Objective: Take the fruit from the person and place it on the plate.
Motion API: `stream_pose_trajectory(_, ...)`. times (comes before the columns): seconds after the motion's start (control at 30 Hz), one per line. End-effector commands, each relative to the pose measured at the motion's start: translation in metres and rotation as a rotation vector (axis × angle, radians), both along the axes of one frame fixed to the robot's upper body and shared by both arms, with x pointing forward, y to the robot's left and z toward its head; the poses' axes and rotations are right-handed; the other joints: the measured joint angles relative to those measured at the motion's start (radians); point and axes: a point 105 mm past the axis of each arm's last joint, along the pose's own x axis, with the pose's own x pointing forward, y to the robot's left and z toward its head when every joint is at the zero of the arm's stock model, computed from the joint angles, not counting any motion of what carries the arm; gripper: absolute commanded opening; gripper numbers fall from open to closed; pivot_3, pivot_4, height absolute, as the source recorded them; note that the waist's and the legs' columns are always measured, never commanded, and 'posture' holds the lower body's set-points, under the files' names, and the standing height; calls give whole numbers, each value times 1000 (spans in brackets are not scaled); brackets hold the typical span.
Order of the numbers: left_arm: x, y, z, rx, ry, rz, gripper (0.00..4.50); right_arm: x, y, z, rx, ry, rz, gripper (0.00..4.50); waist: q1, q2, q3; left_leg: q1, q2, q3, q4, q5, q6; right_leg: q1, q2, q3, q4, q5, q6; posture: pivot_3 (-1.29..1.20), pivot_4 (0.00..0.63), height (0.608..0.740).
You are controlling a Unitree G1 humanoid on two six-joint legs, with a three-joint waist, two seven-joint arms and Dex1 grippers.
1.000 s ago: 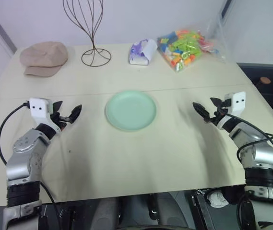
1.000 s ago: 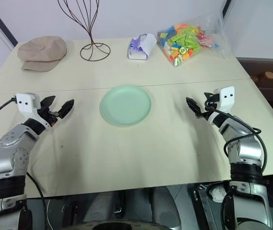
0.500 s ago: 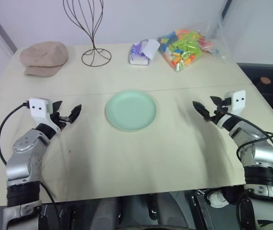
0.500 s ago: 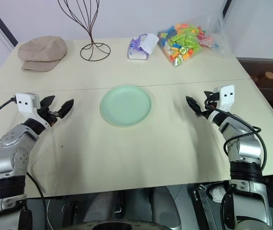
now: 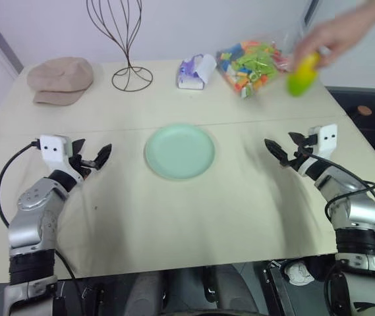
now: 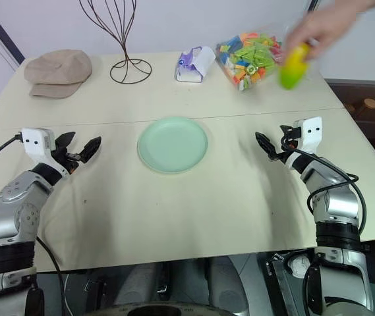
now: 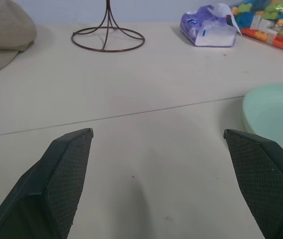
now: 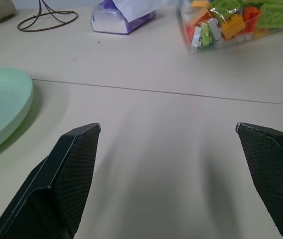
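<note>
Both grippers are hovering wide open and empty: the left gripper (image 5: pixel 92 158) and right gripper (image 5: pixel 286 149) are flanking the mint-green plate (image 5: pixel 179 151). Farther right, a person's hand (image 5: pixel 335 31) is holding the yellow-green fruit (image 5: pixel 302 74) above the block bag (image 5: pixel 253 62). Reaching with the right one looks best, keeping clear of that bag. Beyond are lying a tissue pack (image 5: pixel 196 71), wire stand (image 5: pixel 130 46) and cap (image 5: pixel 60 78).
</note>
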Motion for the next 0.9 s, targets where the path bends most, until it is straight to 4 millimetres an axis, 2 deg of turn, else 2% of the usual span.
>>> stream_pose_trajectory(0.03,-2,5,14,22,-53,12,4409,-1,-3,12,1,-50,-12,4500,0,0,0,0,0,0,0,0,0,0,0,0,0,0,0,0,150,740)
stream_pose_trajectory(0.37,0,8,18,32,-60,8,4409,-1,-3,12,1,-52,-14,4500,0,0,0,0,0,0,0,0,0,0,0,0,0,0,0,0,150,740)
stream_pose_trajectory(0.43,-3,0,29,5,-74,-73,4409,-1,-3,12,1,-51,-13,4500,0,0,0,0,0,0,0,0,0,0,0,0,0,0,0,0,150,740)
stream_pose_trajectory(0.57,-23,-29,70,-96,-89,-368,4409,-1,-4,12,-2,-50,-12,4500,-2,0,0,0,0,0,0,0,0,0,0,0,0,0,0,0,150,740)
stream_pose_trajectory(0.67,-35,-39,92,-140,-82,-499,4409,-3,-6,16,-6,-53,-12,4500,-2,1,0,0,0,0,0,0,0,0,0,0,0,0,0,0,150,740)
stream_pose_trajectory(0.73,-39,-42,102,-151,-87,-546,4409,-6,-5,31,2,-91,16,4500,-2,1,0,0,0,0,0,0,0,0,1,0,0,0,0,0,150,740)
stream_pose_trajectory(0.9,-39,-49,119,-138,-96,-613,4409,-17,19,90,59,-182,181,4500,-4,2,1,0,0,0,0,0,0,0,2,0,0,0,0,0,150,740)
